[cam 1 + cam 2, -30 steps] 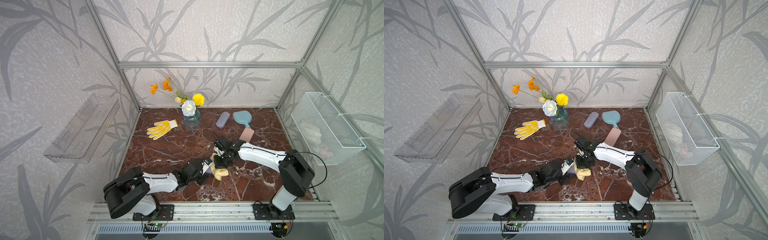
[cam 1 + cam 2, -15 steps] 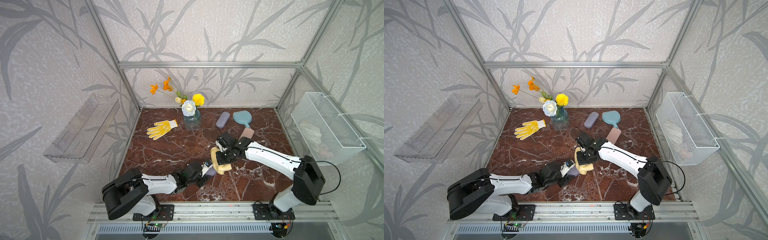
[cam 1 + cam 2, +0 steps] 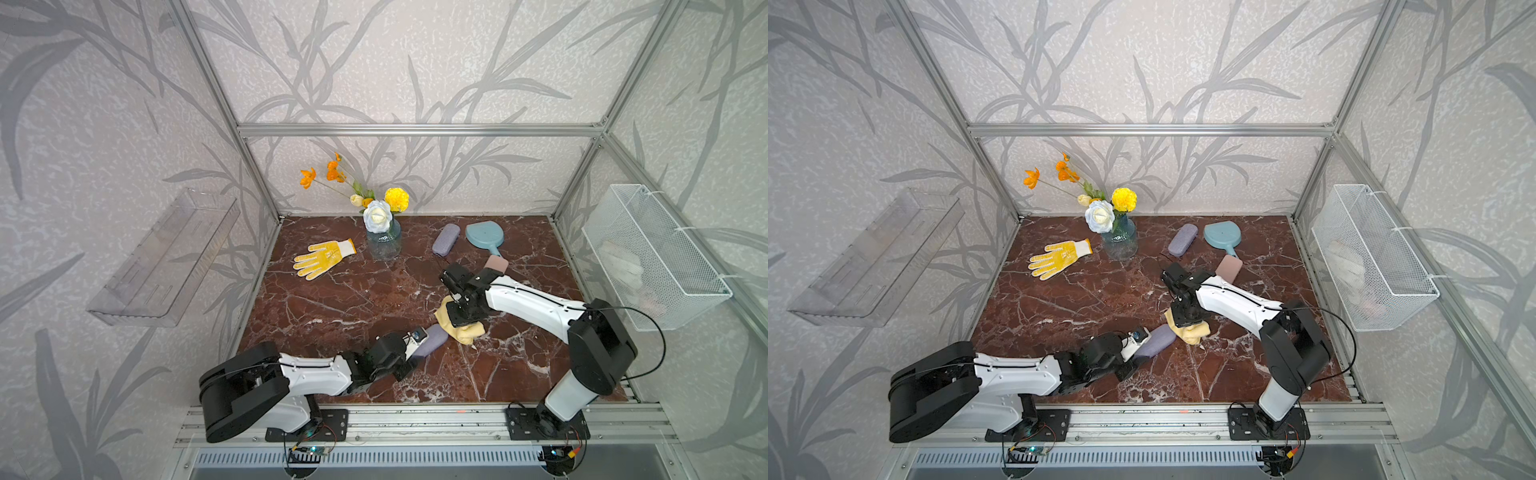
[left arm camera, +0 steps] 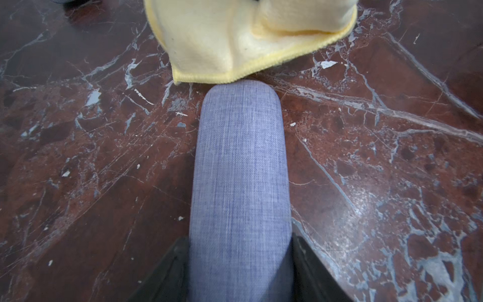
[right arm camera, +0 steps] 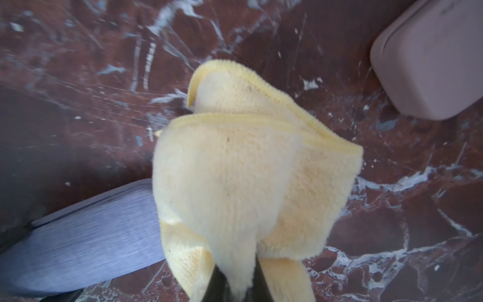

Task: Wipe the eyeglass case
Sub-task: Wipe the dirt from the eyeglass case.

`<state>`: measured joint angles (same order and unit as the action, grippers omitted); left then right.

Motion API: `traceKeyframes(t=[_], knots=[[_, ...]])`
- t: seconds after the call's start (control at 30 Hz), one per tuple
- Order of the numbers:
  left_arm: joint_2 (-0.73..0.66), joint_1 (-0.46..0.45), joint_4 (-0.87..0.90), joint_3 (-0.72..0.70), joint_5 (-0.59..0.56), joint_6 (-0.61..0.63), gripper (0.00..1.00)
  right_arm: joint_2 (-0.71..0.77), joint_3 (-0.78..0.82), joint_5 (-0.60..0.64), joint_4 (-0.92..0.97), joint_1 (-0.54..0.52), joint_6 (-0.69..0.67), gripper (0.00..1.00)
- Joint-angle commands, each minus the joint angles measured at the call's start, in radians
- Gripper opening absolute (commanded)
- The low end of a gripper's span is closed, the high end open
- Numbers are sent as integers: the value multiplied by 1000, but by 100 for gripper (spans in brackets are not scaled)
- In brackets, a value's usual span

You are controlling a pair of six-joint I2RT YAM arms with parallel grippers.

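My left gripper (image 4: 239,264) clamps the blue case (image 4: 239,170). My right gripper (image 5: 235,285) pinches the cloth (image 5: 248,170) at its tip.

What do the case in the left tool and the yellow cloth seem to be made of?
The case looks like a woven fabric cover, matte: fine crossed threads show. The yellow cloth is probably microfibre: fuzzy nap, stitched hem.
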<state>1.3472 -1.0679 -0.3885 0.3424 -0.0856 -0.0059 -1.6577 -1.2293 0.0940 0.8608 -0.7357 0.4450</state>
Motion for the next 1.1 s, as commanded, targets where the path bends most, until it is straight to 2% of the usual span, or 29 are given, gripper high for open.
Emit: traceKeyframes(t=[0.0,0.07,0.17,0.23,0.33,0.43,0.5,0.57,0.63,0.67,0.73,0.77,0.83,0.97,1.07], knots=[[-21,-36,9,4,-112,38,44,54,-29,-130,8,-30,9,0],[-21,-64,15,10,-177,50,44,36,-19,-279,-59,-59,88,0],[-17,-101,17,15,-252,59,44,-3,18,-426,-185,-99,184,0],[-11,-117,14,18,-278,59,44,-28,56,-503,-276,-105,256,0],[2,-129,5,21,-282,56,44,-83,95,-540,-312,-92,260,0],[15,-138,-1,25,-287,54,44,-101,119,-453,-216,-26,176,0],[20,-142,-6,23,-290,53,44,-94,105,-270,-98,12,93,0],[21,-145,-15,20,-292,51,43,-84,66,-13,18,14,22,0],[21,-145,-21,18,-292,50,43,-64,34,145,75,-2,-12,0],[21,-145,-23,17,-288,51,42,-56,15,197,95,-17,-23,0],[18,-145,-27,15,-277,49,41,-1,-13,218,100,-52,-36,0],[16,-146,-33,12,-271,44,41,27,-20,192,86,-69,-35,0],[9,-143,-51,6,-260,31,40,69,-20,62,44,-82,-1,0],[10,-112,-36,12,-182,27,40,88,67,-310,-146,-85,183,0],[5,-82,-23,17,-139,19,40,61,155,-484,-337,-85,343,0]])
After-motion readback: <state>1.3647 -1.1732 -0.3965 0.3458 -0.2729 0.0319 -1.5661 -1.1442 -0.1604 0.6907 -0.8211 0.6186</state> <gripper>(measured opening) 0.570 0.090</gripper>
